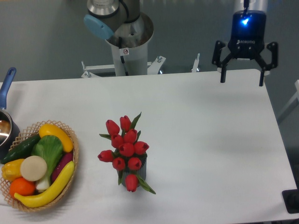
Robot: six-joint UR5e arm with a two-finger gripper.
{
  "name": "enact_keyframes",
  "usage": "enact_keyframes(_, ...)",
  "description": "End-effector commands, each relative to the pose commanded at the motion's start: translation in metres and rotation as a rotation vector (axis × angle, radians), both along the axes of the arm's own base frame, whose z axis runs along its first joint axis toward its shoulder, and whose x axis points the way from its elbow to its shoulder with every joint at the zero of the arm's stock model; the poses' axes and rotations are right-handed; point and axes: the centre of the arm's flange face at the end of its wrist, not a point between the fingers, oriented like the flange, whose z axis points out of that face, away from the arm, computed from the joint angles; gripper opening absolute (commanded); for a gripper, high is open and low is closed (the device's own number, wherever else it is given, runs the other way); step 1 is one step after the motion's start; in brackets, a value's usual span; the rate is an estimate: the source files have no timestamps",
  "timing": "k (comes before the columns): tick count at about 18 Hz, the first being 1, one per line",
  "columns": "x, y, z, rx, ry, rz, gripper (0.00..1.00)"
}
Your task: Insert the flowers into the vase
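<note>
flowers (124, 148) seated in vase (140, 169), lower centre | end effector (241, 78) released, empty, upper right | advice: stay clear of buds

Below the spread fingers (222, 74) the white surface (210, 140) lies bare; far off to their lower left stand the flowers (124, 147) and a basket (74, 154).

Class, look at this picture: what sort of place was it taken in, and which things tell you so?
Probably a robotics lab or test bench: a robot arm's gripper hangs open over a plain white table, and the props are artificial red tulips and a wicker basket of toy vegetables.
</note>
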Motion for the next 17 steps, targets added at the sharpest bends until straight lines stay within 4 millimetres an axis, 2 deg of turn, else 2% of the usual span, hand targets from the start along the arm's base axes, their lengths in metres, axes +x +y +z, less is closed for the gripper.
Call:
enact_keyframes(6,-0.004,-0.015,0.022,-0.252,-0.019,-0.126,1.0)
enact_keyframes(8,-0.01,-0.039,0.021,-0.324,-0.018,-0.201,1.0)
enact_keyframes(9,-0.01,-0.044,0.02,-0.336,-0.014,-0.218,1.0)
enact_keyframes(17,-0.009,-0.042,0.019,-0.332,-0.013,-0.228,1.0)
